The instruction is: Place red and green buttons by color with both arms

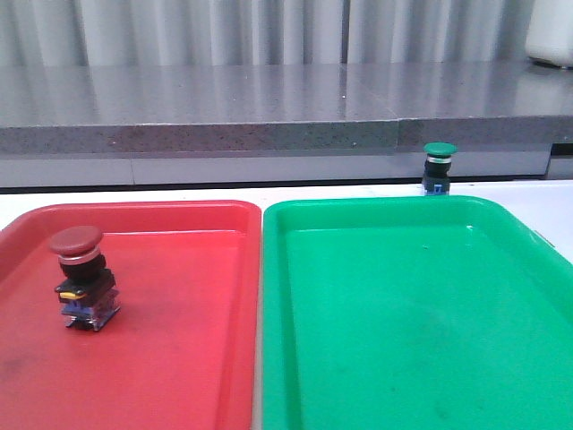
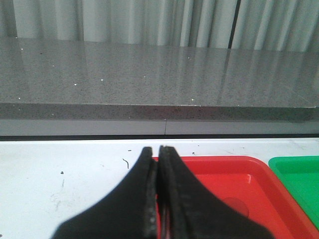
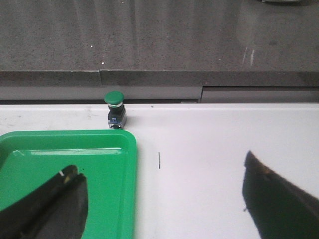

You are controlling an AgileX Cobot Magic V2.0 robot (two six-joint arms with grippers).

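Note:
The red button (image 1: 79, 278) with a dark-red cap stands inside the red tray (image 1: 179, 358), at its left side. The green button (image 1: 438, 167) stands on the white table just behind the green tray (image 1: 412, 322); it also shows in the right wrist view (image 3: 115, 110), beyond the tray's far corner. My left gripper (image 2: 156, 152) is shut and empty, over the red tray's (image 2: 224, 179) far left corner. My right gripper (image 3: 159, 172) is open wide and empty, one finger over the green tray (image 3: 65, 159), the other over the table. Neither arm shows in the front view.
A grey stone ledge (image 1: 269, 107) runs along the back of the table, with curtains behind it. A white object (image 1: 551, 36) sits on the ledge at far right. The white table (image 3: 214, 159) lies bare to the right of the green tray.

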